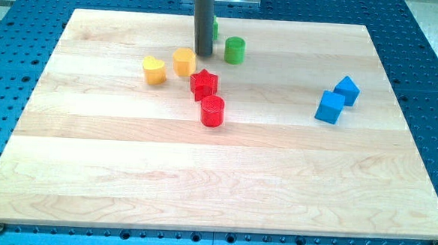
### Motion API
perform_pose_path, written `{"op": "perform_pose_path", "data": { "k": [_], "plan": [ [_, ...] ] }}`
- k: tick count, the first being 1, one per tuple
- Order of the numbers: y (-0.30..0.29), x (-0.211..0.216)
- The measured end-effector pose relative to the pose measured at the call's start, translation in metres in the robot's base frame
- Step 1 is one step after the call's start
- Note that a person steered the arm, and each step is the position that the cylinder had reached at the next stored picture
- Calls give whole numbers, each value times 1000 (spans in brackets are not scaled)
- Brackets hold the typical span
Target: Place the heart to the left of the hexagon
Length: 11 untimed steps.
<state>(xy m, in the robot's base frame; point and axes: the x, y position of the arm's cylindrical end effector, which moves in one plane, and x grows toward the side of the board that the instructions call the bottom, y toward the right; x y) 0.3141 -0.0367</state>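
Note:
The yellow heart (pixel 154 70) lies on the wooden board (pixel 216 175), left of centre near the view's top. The orange-yellow hexagon (pixel 184 62) sits just to its right and slightly higher, with a small gap between them. My tip (pixel 202 54) is at the end of the dark rod, just right of the hexagon and above the red star (pixel 204 84). It is close to the hexagon; I cannot tell whether they touch. The heart is farther left, on the other side of the hexagon from my tip.
A red cylinder (pixel 213 111) stands just below the red star. A green cylinder (pixel 234 50) stands right of the rod, and a green block (pixel 215 28) is partly hidden behind the rod. Two blue blocks (pixel 329 107) (pixel 347 90) sit together at the right.

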Motion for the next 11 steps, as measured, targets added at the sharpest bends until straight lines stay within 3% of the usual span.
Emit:
{"op": "perform_pose_path", "data": {
  "k": [1,2,3,4,5,6,7,8,11],
  "plan": [
    [-57,57],
    [-91,84],
    [-81,26],
    [-131,41],
    [-133,83],
    [-143,94],
    [-159,61],
    [-199,87],
    [-163,124]
  ]
}}
